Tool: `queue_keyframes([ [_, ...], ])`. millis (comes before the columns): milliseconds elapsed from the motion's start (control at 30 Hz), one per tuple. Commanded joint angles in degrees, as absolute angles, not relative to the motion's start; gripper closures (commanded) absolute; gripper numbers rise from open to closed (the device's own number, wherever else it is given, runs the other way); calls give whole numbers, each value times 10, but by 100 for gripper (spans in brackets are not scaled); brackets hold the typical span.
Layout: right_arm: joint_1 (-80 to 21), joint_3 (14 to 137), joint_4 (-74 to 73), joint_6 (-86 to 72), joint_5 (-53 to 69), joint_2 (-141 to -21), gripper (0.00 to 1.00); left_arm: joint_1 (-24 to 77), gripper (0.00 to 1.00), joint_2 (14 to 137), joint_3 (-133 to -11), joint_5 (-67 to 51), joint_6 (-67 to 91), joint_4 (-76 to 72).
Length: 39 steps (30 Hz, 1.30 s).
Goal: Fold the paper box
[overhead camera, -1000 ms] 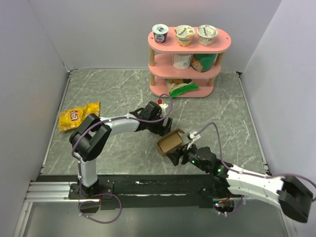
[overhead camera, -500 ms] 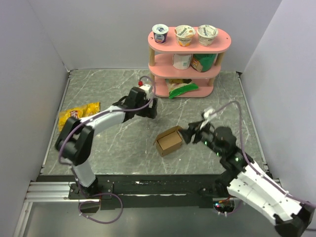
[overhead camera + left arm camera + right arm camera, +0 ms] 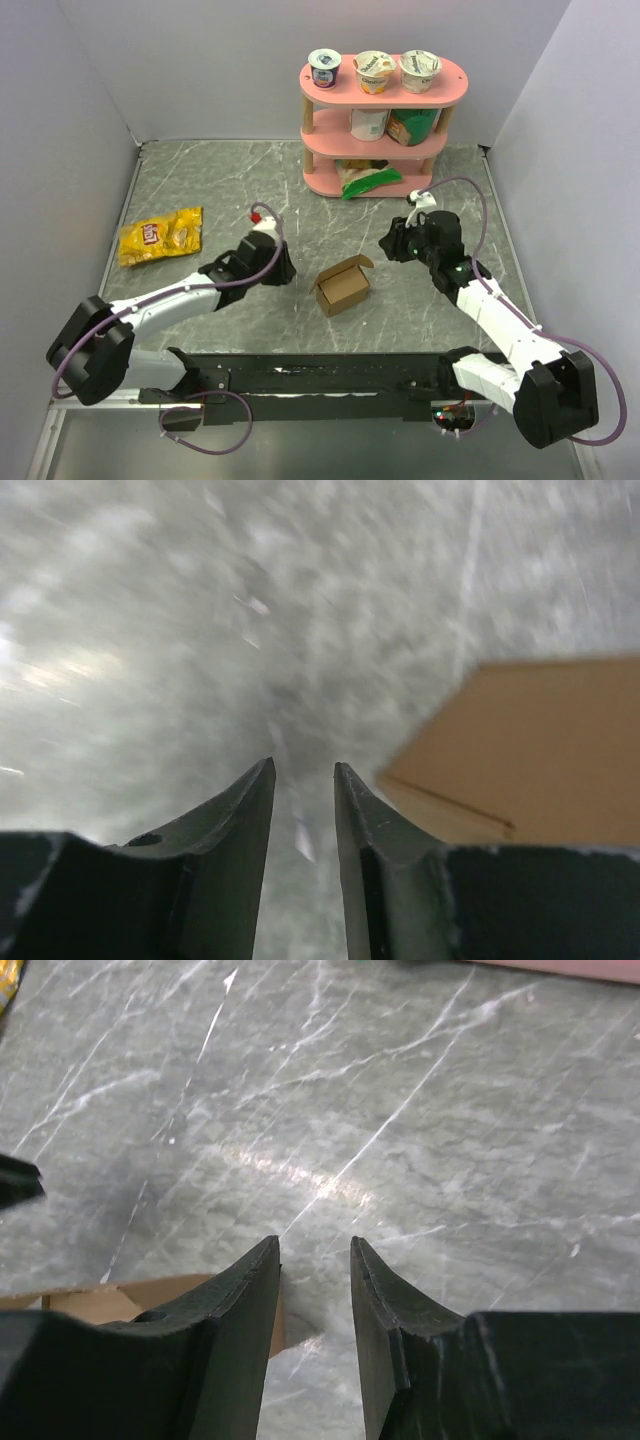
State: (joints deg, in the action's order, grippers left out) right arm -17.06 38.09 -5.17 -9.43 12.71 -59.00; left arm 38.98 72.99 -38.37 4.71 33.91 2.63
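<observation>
The paper box [image 3: 341,287] sits on the grey marbled bench [image 3: 200,180] a little in front of the middle, between the two arms. It is a small brown carton standing on its base with the top open, and one flap rises from its far right edge. The left end effector [image 3: 284,268] lies low over the bench just to the left of the box, near it but apart from it. In the left wrist view its two dark fingers [image 3: 245,815] are drawn almost together with only a narrow slit between them. Nothing is in that slit, and a brown side of the box fills the right of the view just beyond the right finger. The right end effector [image 3: 391,243] hangs to the right of the box and somewhat farther back, well clear of it. Its wrist view shows the fingers [image 3: 250,1300] likewise nearly closed on nothing, with bare bench in the gap and an edge of the box at the lower left behind the left finger. A yellow snack bag [image 3: 160,234] lies flat near the left edge of the bench. A pink three-tier shelf [image 3: 458,88] stands at the back, with three yoghurt cups [image 3: 374,70] on its top tier and other packets on the tiers below.
</observation>
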Motion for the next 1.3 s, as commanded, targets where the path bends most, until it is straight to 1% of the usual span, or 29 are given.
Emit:
queue_keyframes([
  [0,-198,365,-3,-109,113,-588,58,450,64,741,-397,76,404,36],
  [167,-257,359,13,-117,84,-609,58,478,64,762,-422,76,413,46],
  [367,-293,365,3,-126,59,-628,59,514,65,792,-453,83,427,58],
  [500,-317,374,-38,-132,17,-623,59,521,65,802,-467,94,436,71],
  [800,-390,371,-48,-171,-42,-609,60,524,66,829,-489,108,435,80],
  [1000,-405,347,-22,-173,-26,-587,60,525,64,847,-507,134,407,75],
  [1067,-405,347,-37,-180,-30,-586,59,514,60,855,-519,136,387,72],
  [1100,-396,347,-41,-182,-33,-588,57,505,53,860,-526,132,380,74],
  [1167,-376,342,-43,-158,-5,-580,50,470,45,855,-541,110,360,78],
  [1200,-347,340,-37,-144,15,-564,48,459,32,836,-541,108,353,77],
  [1233,-328,336,-32,-108,42,-553,40,451,21,824,-539,106,347,76],
  [1267,-311,333,-29,-90,106,-541,36,433,12,810,-534,103,336,75],
])
